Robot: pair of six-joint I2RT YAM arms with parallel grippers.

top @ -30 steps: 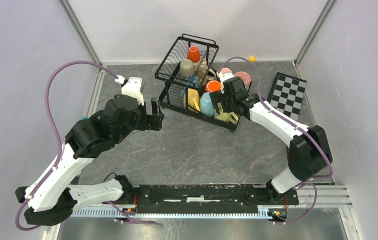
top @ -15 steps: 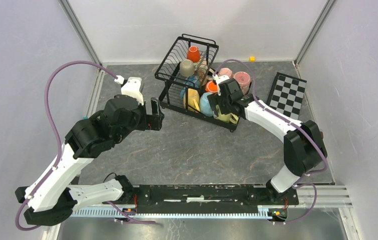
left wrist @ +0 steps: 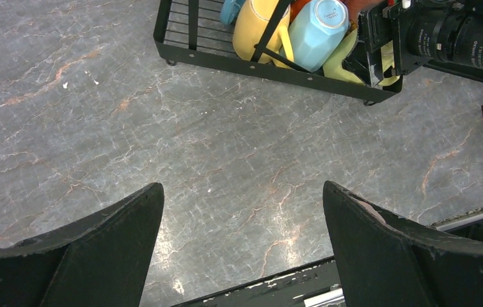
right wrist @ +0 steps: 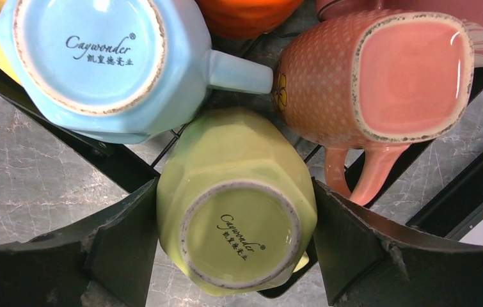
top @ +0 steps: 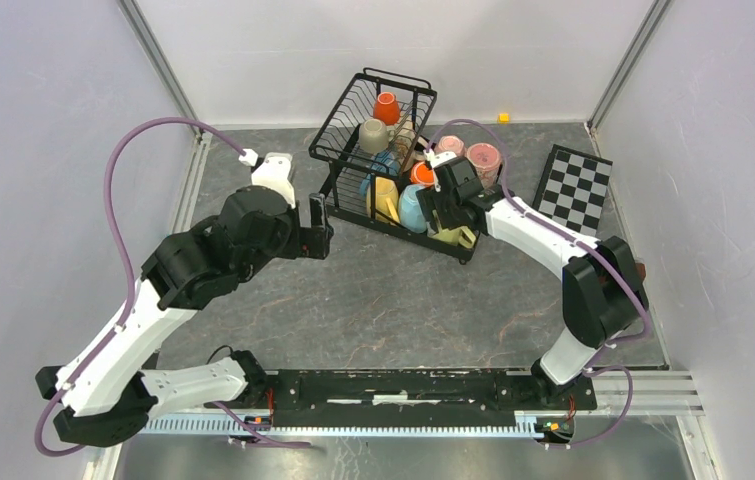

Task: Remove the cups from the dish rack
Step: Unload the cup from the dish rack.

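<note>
The black wire dish rack [top: 345, 150] stands at the back middle with several cups in it. An orange cup [top: 386, 107] and a beige cup [top: 373, 135] sit in the upper basket. On the lower tray are a yellow cup [top: 385, 198], a light blue cup [right wrist: 98, 57], a pink cup [right wrist: 379, 70] and a yellow-green cup [right wrist: 238, 192], bottoms toward the wrist camera. My right gripper [right wrist: 235, 182] is at the rack's front right corner, its fingers touching both sides of the yellow-green cup. My left gripper [left wrist: 242, 185] hangs open over bare table, left of the rack [left wrist: 258, 67].
A black-and-white checkered board [top: 575, 190] lies at the right by the wall. A small yellow cube [top: 503, 117] sits at the back wall. A second pink cup stands in the lower tray at the rack's right end. Grey walls close in on both sides.
My right gripper has pushed in at the rack's front corner and its jaws have narrowed onto the yellow-green cup. The left arm has swung a little toward the rack, still open.
</note>
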